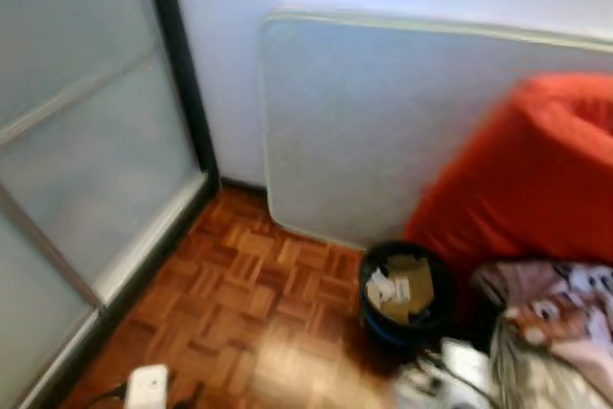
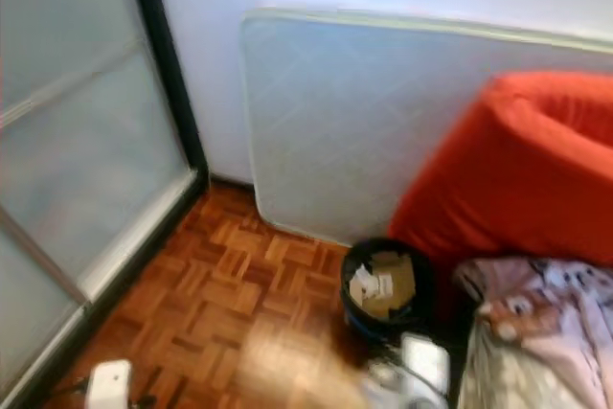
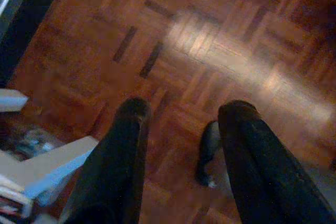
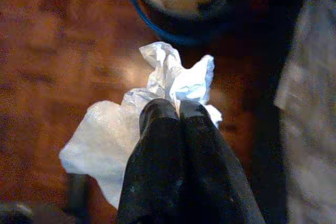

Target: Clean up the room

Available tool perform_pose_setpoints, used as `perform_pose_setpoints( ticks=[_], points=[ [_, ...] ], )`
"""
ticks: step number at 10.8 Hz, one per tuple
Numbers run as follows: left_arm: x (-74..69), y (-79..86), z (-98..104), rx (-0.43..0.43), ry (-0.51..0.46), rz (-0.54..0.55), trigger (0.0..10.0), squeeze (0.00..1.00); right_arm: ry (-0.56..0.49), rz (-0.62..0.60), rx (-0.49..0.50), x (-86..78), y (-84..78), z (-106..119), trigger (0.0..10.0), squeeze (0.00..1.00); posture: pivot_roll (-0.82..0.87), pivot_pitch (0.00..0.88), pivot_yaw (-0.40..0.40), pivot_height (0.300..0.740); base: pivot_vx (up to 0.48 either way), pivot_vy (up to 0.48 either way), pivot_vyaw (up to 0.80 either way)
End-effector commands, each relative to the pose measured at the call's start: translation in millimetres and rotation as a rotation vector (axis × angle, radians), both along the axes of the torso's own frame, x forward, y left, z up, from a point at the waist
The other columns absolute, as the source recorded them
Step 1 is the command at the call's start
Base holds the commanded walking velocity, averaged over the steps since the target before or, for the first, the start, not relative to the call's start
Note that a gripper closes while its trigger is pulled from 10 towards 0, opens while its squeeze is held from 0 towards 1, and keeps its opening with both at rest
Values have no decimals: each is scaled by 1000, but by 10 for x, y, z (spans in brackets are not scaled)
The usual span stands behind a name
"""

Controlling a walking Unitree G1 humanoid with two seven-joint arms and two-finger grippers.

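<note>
One mattress (image 1: 402,122) leans on wall, stored upright; red beanbag (image 1: 536,179) slumped beside it. Black bin (image 1: 402,299) on parquet floor (image 1: 239,304) at mattress foot, already holding paper scraps. Right gripper (image 4: 178,111) pinches crumpled white tissue (image 4: 157,103), fingers pressed together, near bin, likely for dropping in. Left gripper (image 3: 181,114) spread, idle above floor.
</note>
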State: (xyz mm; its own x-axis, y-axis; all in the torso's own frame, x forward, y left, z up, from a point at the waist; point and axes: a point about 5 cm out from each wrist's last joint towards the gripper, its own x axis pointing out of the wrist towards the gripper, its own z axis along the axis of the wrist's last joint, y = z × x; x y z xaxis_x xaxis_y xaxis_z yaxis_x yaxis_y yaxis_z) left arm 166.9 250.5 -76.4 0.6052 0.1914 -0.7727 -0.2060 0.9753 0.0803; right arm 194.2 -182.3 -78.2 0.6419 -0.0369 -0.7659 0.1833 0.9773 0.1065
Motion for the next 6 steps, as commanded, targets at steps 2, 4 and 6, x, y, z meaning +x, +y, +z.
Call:
perform_pose_setpoints(
  ticks=[2,4,6],
  points=[
    [89,-58,27,-14,-34,-1,10000,0,25,-17,-31,-87,-149,-25,10000,0,152,1,-17,740,302,0,0],
    [110,-64,36,-15,-43,-2,10000,0,34,-22,-36,-113,-165,-35,10000,0,150,3,-17,740,306,0,0],
    [147,-60,56,-14,-56,1,10000,0,37,-15,-40,-112,-159,-36,10000,0,152,8,-19,740,306,0,0]
  ],
)
